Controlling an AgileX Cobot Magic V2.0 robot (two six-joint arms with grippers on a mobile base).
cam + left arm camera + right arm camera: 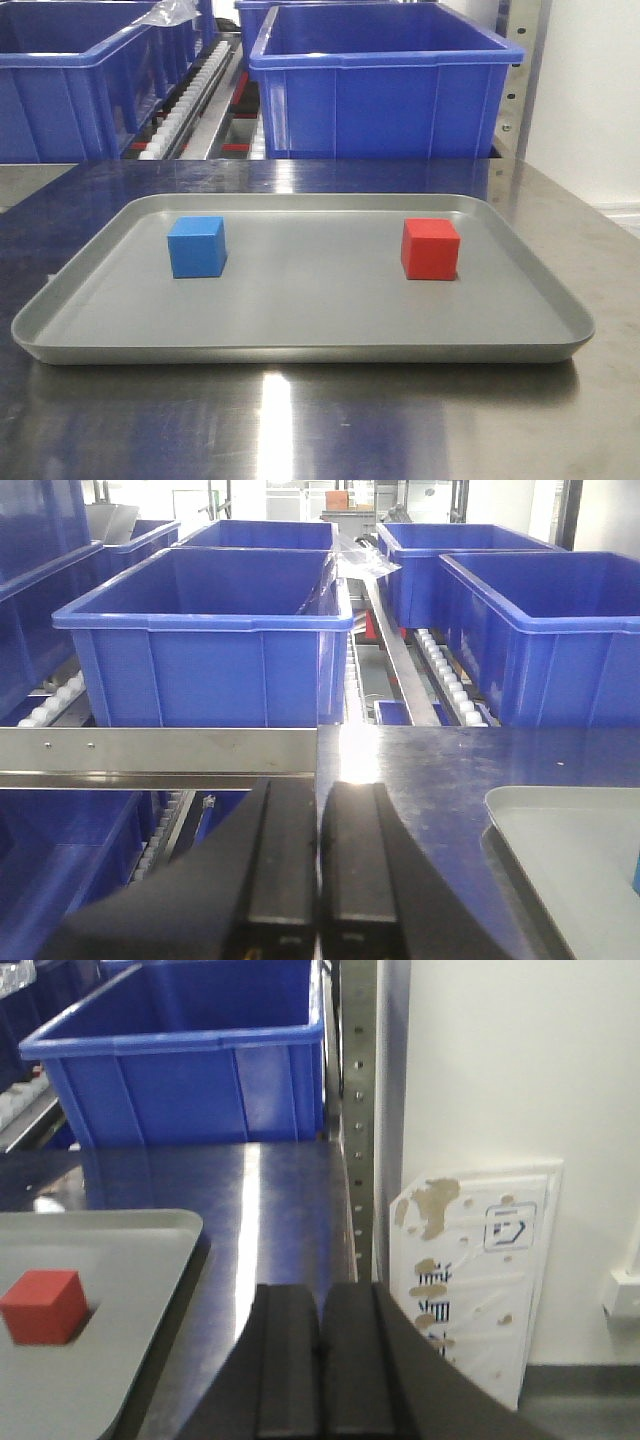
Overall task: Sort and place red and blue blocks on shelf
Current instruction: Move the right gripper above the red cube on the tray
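Right wrist-mounted view: red block sits left of closed jaws.

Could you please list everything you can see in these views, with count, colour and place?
blue block: one, blue, left part of the tray
red block: one, red, right part of the tray
tray: one, grey, on the tabletop
tabletop: one, shiny steel, under the tray
bins: several, blue, on the shelf
shelf: one, steel with white rollers, behind the tabletop
sign: one, white and worn, against the wall on the right
left gripper: one, black, shut and empty, left of the tray
right gripper: one, black, shut and empty, right of the tray
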